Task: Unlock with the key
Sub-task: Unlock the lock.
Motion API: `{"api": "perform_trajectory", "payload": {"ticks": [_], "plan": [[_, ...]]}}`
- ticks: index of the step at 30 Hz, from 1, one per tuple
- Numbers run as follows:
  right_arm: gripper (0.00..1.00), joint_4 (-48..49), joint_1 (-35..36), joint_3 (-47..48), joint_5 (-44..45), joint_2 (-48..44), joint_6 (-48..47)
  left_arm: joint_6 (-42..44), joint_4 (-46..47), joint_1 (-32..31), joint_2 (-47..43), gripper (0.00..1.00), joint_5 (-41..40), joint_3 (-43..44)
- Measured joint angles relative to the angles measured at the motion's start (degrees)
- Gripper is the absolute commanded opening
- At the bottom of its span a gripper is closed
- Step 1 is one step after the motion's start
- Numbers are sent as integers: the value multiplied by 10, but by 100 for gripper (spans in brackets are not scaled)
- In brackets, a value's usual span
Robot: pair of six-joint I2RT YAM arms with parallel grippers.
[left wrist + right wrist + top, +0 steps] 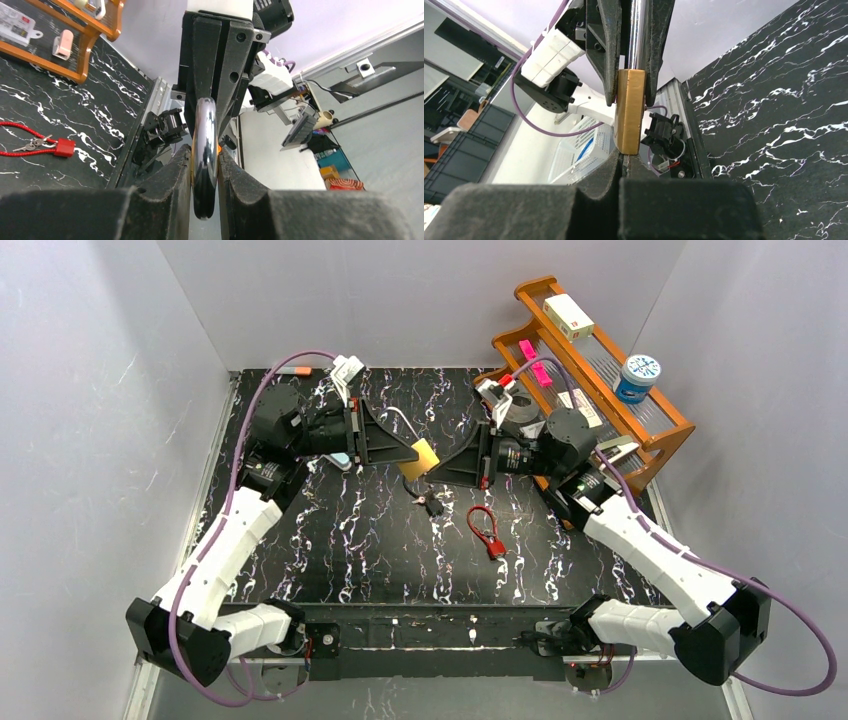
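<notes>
The left hand (205,167) is clamping the body of the brass padlock (630,112), steadying it in the air above the bench (350,540). The right hand (628,170) is pinching together on the key (628,159) at the lock's underside, seemingly ready for turning.

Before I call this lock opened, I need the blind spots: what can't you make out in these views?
Thin metal key: right wrist view, pinched inside the right gripper; only a sliver shows.
Keyhole in the brass padlock body: unseen in every view.
Chrome shackle joint: both wrist views, edge-on, flanked by the left gripper; released or not, unclear.
Top view: lock too small.
</notes>
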Motion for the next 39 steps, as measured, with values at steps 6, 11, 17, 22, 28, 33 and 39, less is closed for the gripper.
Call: {"api": "perform_trajectory", "payload": {"ticks": [6,11,17,22,28,33,39], "plan": [[31,57,1,-55,83,-34,33,-40,44,-7,-1,0,-59,-21],[58,133,5,-144,172,-98,69,-114,112,-23,-2,0,-92,-73],[58,184,5,-187,224,-133,92,-151,146,-31,-2,0,-91,-83],[49,189,5,-187,232,-131,103,-166,162,-31,-2,0,-91,-83],[43,194,5,-187,224,-113,112,-172,170,-31,-2,0,-92,-84],[39,197,5,-187,210,-110,122,-172,178,-31,-2,0,-98,-87],[14,207,5,-187,201,-106,139,-170,190,-31,-2,0,-108,-94]]}}
